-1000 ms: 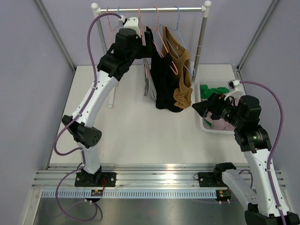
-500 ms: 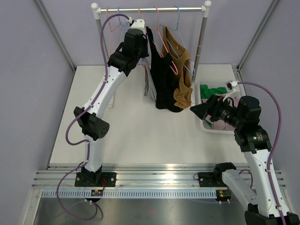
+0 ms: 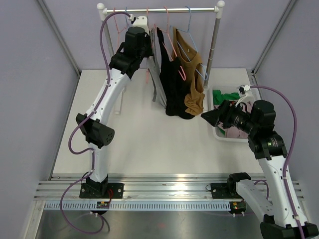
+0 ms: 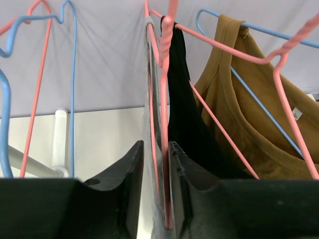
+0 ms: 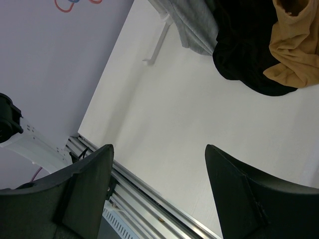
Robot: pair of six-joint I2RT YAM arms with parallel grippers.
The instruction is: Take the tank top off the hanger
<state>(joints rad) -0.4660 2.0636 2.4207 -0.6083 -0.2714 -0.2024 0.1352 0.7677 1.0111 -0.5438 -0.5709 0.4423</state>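
A grey tank top (image 3: 159, 92) hangs on a pink hanger (image 4: 164, 99) at the left of the rail's clothes. My left gripper (image 3: 148, 47) is up at the rail, shut on the grey fabric (image 4: 149, 104) and the pink hanger wire together. To its right hang a black tank top (image 4: 185, 114) on a pink hanger and a brown tank top (image 4: 234, 114) on a blue one. My right gripper (image 3: 209, 117) hovers high beside the clothes, open (image 5: 158, 149) with nothing between its fingers.
The clothes rail (image 3: 164, 9) stands on two white posts at the table's back. Empty pink and blue hangers (image 4: 50, 74) hang left of the grey top. A white bin (image 3: 219, 134) with green (image 3: 227, 94) and pink clothes sits at the right, under my right arm.
My left gripper has closed on the grey tank top and pink hanger and moved slightly down. The right gripper edged a little left.
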